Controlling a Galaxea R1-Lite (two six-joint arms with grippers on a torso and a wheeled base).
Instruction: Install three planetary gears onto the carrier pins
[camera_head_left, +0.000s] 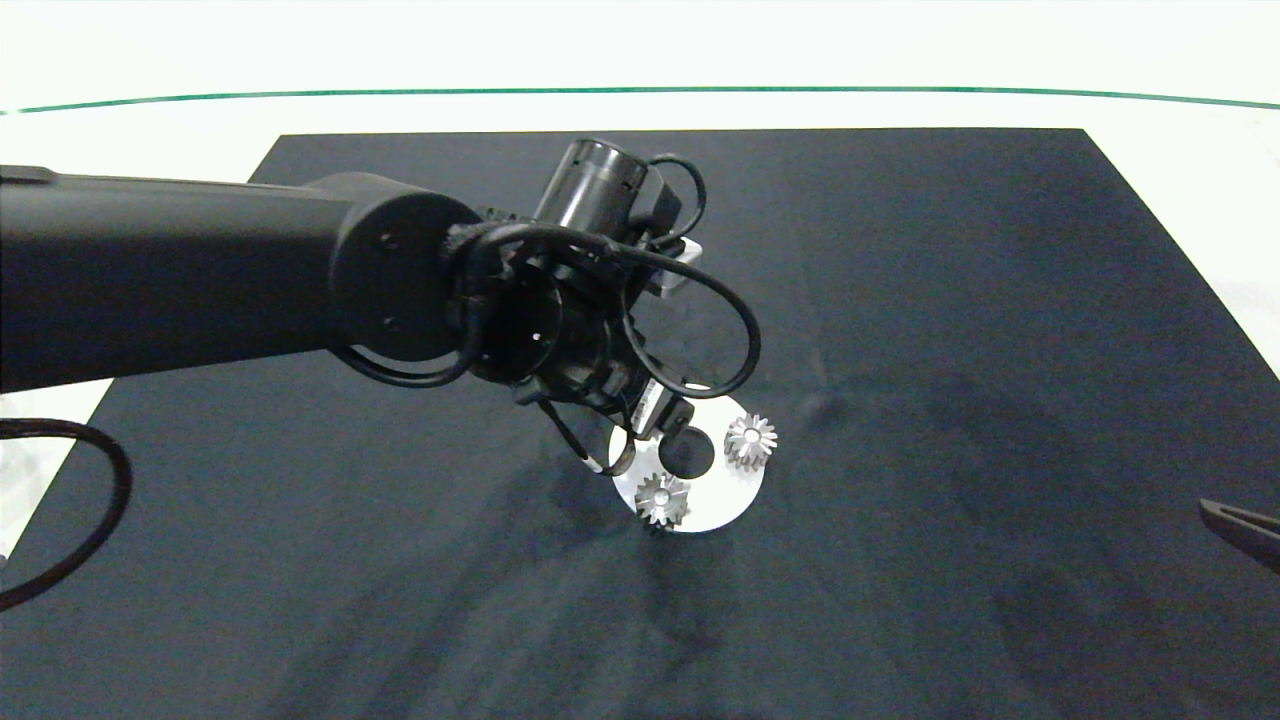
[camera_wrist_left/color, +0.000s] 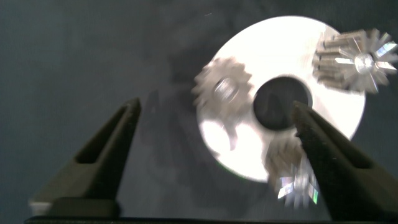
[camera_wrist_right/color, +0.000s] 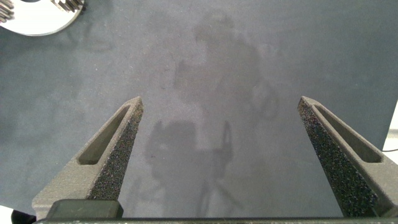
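1. The dark mat (camera_head_left: 900, 300) covers most of the table (camera_head_left: 150, 120) and gives the small parts a flat, plain bed; its near corners are cut off by the head view's edges.

2. The left arm (camera_head_left: 200, 270) reaches in over the mat and hangs right above the white disc (camera_head_left: 735, 505). That position suits work on the pins, though the wrist and its cables (camera_head_left: 720, 320) hide the disc's far-left part from above.

3. The left gripper (camera_wrist_left/color: 214, 134) has its fingers spread wide with nothing between them. One finger stands over the mat beside the disc and the other crosses in front of the disc near its central hole (camera_wrist_left/color: 277, 102).

4. The right gripper (camera_wrist_right/color: 217, 143) waits at the mat's right side, well apart from the disc, fingers wide apart and empty; only a tip of it shows in the head view.

5. All three planetary gears (camera_wrist_left/color: 357, 59) sit on the disc, spaced around the hole, which judges as the task done or nearly so.
   - Two gears show from above; the third appears only in the left wrist view.
   - Two of them are smeared there.

6. The carrier pins cannot be made out under the gears, so full seating cannot be confirmed.
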